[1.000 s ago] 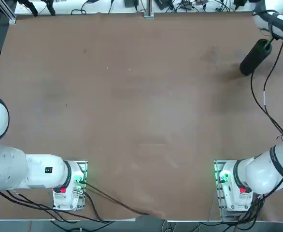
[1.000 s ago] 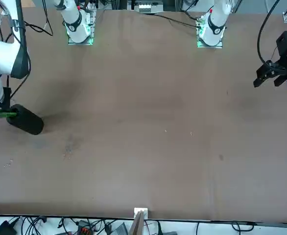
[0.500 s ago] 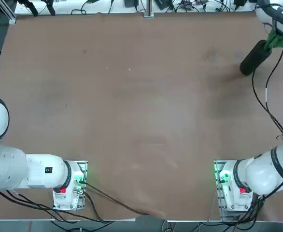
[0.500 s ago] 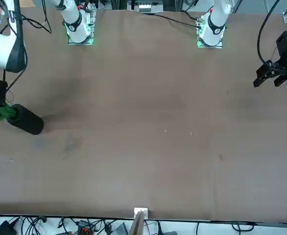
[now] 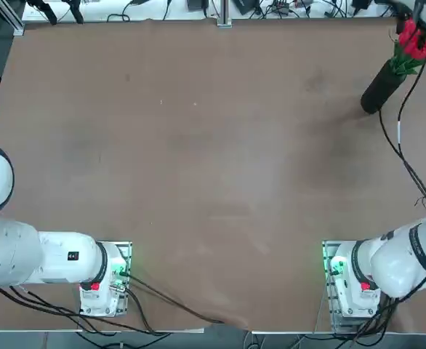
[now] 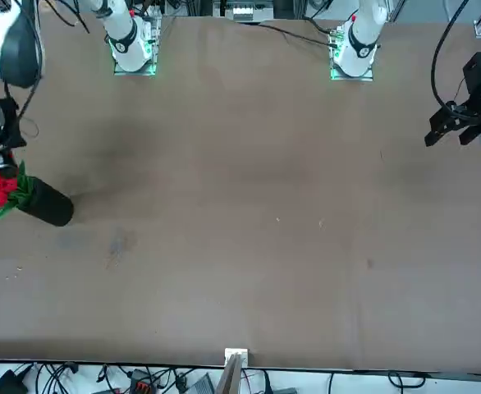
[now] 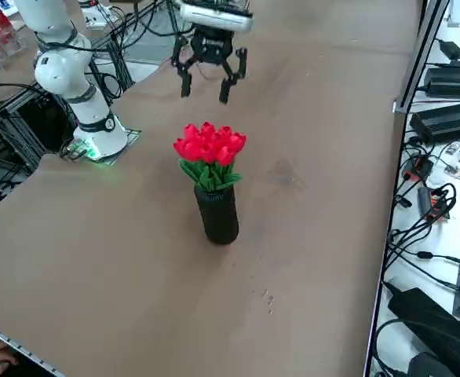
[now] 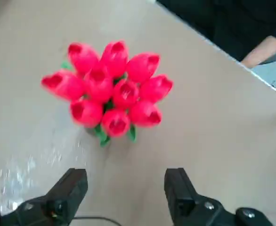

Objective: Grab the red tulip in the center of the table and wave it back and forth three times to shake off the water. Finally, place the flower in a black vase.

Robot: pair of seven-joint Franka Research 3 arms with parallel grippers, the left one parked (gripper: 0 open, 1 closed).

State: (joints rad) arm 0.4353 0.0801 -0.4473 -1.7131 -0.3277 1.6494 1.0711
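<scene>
I count one black vase [image 7: 217,213] on one surface [image 7: 120,259], one red tulip [image 7: 209,149] bunch with ten heads by my wrist-view count, one right pincer [image 8: 125,192] with two fingers.

1. Right gripper [image 7: 205,94] above the far right corner of the table [image 5: 198,145]: black two-finger hand under a white flange
2. Fingers [image 8: 70,187] spread apart; matte black and blocky, with small silver screws near their roots
3. White, rounded arm links [image 5: 409,258], glossy, with dark bands at the joints
4. Base [image 5: 347,280] bolted to a metal plate by the table's near edge; lit green, with a small red mark
5. Thin black cable [image 5: 402,145] hanging loose from the wrist end down to the lower links; more black cables bundled at the base
</scene>
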